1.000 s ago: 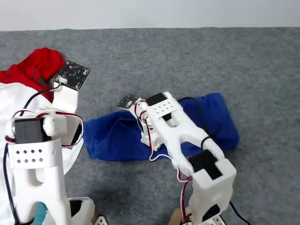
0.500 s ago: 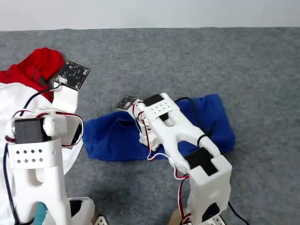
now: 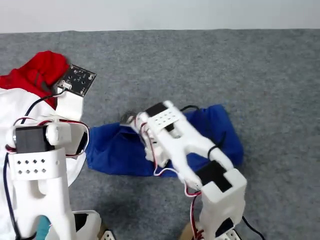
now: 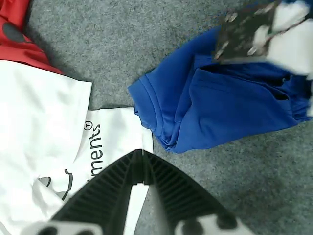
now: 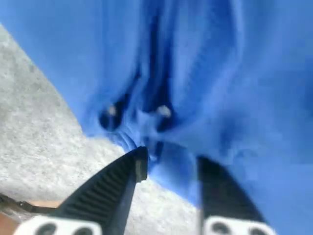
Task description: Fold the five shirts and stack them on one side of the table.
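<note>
A blue shirt [image 3: 110, 147] lies folded into a long band in the middle of the grey felt table [image 3: 210, 60]. My right gripper [image 5: 168, 164] is partly open around a bunched fold of that blue shirt [image 5: 205, 73], with cloth between its black fingers [image 5: 124, 178]. The right arm [image 3: 180, 140] lies across the shirt in the high view. To the left, my left gripper [image 4: 143, 159] hangs shut and empty above the edge of a white printed shirt [image 4: 44, 122]. The blue shirt [image 4: 230, 107] lies just beyond it. A red shirt [image 3: 42, 67] is crumpled at the far left.
The white shirt [image 3: 20, 102] spreads under the left arm [image 3: 40, 160] at the table's left edge, overlapping the red shirt [image 4: 14, 29]. Bare felt stretches across the back and right of the table.
The right arm has pulled the blue shirt leftward and a little toward the front; its right end has shifted left. The left arm has kept still.
</note>
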Tool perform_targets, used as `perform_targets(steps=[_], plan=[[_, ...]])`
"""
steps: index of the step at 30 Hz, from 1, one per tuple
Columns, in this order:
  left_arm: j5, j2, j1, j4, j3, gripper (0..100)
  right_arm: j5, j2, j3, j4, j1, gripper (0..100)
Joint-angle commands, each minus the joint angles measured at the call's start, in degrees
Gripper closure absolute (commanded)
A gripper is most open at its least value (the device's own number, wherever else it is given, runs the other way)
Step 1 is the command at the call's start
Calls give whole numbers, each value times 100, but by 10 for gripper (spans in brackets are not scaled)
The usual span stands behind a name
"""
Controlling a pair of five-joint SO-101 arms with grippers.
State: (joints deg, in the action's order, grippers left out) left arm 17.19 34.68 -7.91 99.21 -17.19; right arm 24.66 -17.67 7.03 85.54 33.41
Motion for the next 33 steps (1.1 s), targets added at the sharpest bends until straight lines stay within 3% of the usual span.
perform_targets(steps=[1, 5, 11, 21, 27, 33], plan=[[-26, 114, 9, 114, 13, 998, 0, 585, -686, 356, -409, 753], [-26, 114, 18, 114, 13, 998, 9, 778, -1398, 523, -866, 785], [-26, 114, 18, 114, 13, 998, 369, 286, -1811, -145, -1815, 878], [-26, 114, 18, 114, 13, 998, 501, -1121, -1829, -1165, -2598, 890], [-26, 114, 18, 114, 13, 998, 501, -1736, -2629, -1156, -3336, 890], [-26, 114, 18, 114, 13, 998, 510, -2220, -3596, -479, -3741, 891]])
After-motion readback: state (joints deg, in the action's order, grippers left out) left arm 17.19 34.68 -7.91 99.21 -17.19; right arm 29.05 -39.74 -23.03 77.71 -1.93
